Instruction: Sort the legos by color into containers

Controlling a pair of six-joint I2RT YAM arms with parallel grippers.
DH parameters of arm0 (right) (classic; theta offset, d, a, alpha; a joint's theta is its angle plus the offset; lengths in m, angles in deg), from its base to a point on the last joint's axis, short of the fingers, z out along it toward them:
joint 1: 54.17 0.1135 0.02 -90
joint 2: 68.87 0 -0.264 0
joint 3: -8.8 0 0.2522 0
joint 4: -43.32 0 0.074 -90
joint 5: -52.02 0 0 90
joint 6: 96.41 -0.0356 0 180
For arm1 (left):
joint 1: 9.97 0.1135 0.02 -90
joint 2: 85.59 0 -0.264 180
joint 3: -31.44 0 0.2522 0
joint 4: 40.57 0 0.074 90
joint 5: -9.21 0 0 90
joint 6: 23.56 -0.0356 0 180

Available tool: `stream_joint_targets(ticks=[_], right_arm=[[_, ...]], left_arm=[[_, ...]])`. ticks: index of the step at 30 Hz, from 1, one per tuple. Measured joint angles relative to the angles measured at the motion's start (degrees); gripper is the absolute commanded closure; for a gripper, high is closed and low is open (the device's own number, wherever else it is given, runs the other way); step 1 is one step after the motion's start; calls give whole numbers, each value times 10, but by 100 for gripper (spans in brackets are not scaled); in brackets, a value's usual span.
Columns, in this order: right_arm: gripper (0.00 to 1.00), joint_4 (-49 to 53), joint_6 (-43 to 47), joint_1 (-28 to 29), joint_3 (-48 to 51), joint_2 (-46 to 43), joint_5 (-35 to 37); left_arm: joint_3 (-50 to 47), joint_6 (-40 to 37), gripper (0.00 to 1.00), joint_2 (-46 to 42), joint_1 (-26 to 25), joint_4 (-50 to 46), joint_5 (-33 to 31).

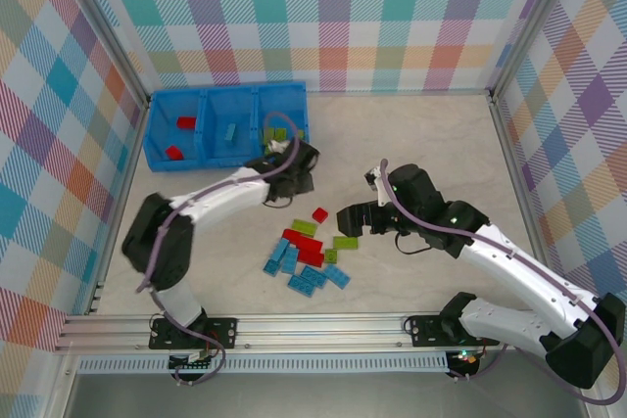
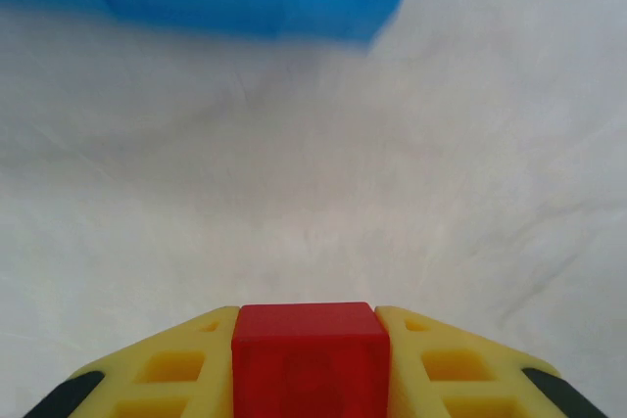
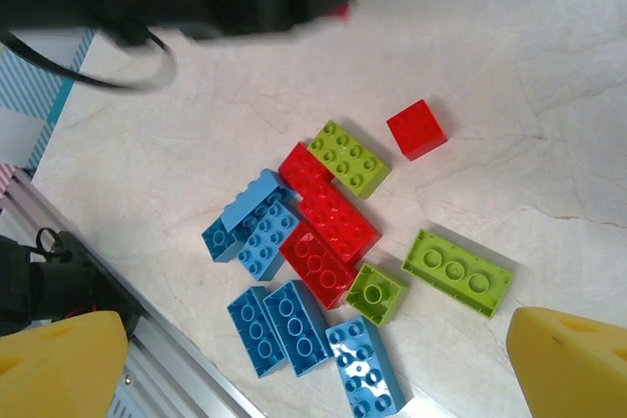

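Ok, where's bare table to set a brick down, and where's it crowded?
Bare: the far table right of the containers, up to the right wall, and a strip between the left arm and the legos. Crowded: the centre pile by the open right gripper.

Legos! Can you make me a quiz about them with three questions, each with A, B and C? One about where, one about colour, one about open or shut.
1. Which bin of the blue tray holds the two sorted red legos?
A) left
B) middle
C) right

2. What colour is the lego between the left gripper's fingers?
A) green
B) red
C) light blue

3. How is the right gripper?
A) shut on a lego
B) shut, empty
C) open, empty

Answers:
1 A: in the top view, both lie in the tray's left bin.
2 B: a red block sits between the yellow fingers.
3 C: its fingers stand far apart above the pile.
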Motion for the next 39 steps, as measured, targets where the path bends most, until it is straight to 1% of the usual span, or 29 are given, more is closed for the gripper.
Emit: stream_joint_targets(ticks=[2, 4, 8, 12, 14, 17, 19, 22, 24, 28, 30, 33, 34, 37, 39], right_arm=[[0, 0, 0, 0, 0, 8, -8], [0, 0, 0, 0, 0, 16, -15], [0, 0, 0, 0, 4, 21, -21], [0, 0, 0, 0, 5, 21, -22], [0, 0, 0, 0, 6, 20, -21], [0, 0, 0, 0, 6, 15, -21], [0, 1, 0, 0, 6, 11, -21], [0, 6, 0, 0, 6, 2, -20], [0, 10, 0, 0, 6, -3, -19], [0, 16, 0, 0, 6, -6, -15], [0, 15, 0, 0, 6, -5, -14], [0, 14, 0, 0, 6, 3, -14], [0, 13, 0, 0, 4, 12, -15], [1, 14, 0, 0, -13, 56, -17], [1, 15, 0, 4, -30, 89, -17]], left_arm=[[6, -18, 71, -49, 44, -2, -10], [21, -33, 71, -76, 96, -3, -19], [57, -59, 72, -80, 203, -4, -37], [104, -79, 72, -34, 287, -9, -66], [142, -81, 72, 9, 326, -15, -69], [200, -80, 71, 81, 369, -27, -68], [238, -78, 67, 130, 389, -34, -62], [289, -75, 56, 199, 409, -50, -46], [311, -71, 52, 232, 419, -64, -31], [314, -57, 42, 248, 430, -75, -3], [310, -50, 42, 240, 434, -77, 8], [256, -36, 42, 195, 437, -63, 30], [229, -29, 43, 168, 437, -61, 39], [145, -9, 43, 66, 435, -49, 62], [98, -3, 44, -21, 428, -40, 73]])
